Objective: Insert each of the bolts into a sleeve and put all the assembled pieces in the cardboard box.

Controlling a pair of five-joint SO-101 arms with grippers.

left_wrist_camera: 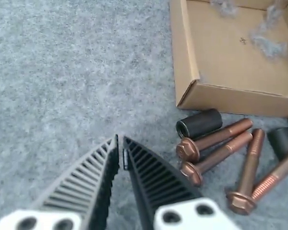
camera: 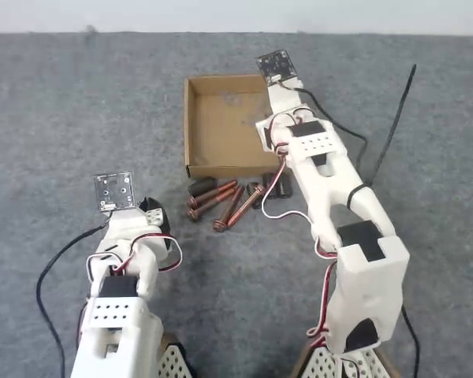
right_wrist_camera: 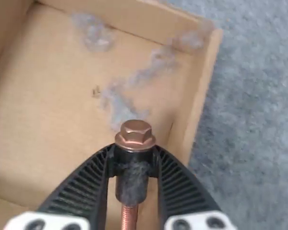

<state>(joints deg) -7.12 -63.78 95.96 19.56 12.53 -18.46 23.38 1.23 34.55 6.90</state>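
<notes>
My right gripper (right_wrist_camera: 133, 150) is shut on a black sleeve (right_wrist_camera: 131, 176) with a copper bolt (right_wrist_camera: 135, 133) through it, head up, held above the floor of the cardboard box (right_wrist_camera: 48, 120) near one wall. In the high view that arm (camera: 315, 157) lies over the right side of the box (camera: 221, 126). Several loose copper bolts (camera: 225, 202) and black sleeves (camera: 201, 187) lie on the carpet just in front of the box. My left gripper (left_wrist_camera: 120, 142) is shut and empty, low over the carpet, short of the nearest sleeve (left_wrist_camera: 199, 123) and bolts (left_wrist_camera: 213, 139).
Grey carpet (camera: 79, 110) covers the table, with bare room to the left of the box and around the left arm (camera: 130, 252). Grey fluff (right_wrist_camera: 101, 36) lies on the box floor. Black cables (camera: 394, 126) trail to the right of the right arm.
</notes>
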